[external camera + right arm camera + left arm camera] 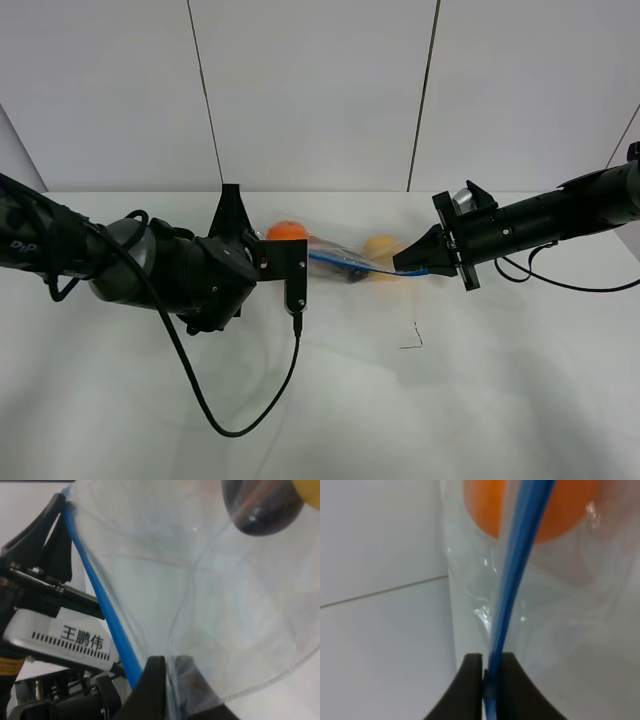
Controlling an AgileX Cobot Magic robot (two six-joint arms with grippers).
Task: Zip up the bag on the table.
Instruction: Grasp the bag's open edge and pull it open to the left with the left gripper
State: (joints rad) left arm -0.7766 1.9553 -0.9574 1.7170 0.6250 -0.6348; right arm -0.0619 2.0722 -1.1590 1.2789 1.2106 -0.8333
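Exterior high: bag (352,256) strung between left gripper (303,257) and right gripper (398,266) at the far middle of the table (450,400), blue zipper strip (340,262) taut; a harder pull apart could likely yank it from one grip. Left wrist: jaws closed on the strip itself, a thin hold that may slip, orange fruit (540,505) behind clear film. Right wrist: jaws pinch the bag's corner by the strip; film crinkled, purple fruit (260,510) showing.

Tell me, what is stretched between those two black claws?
The bag, its blue zipper strip running from the left gripper to the right gripper; both pinch it. The exterior high view shows this.
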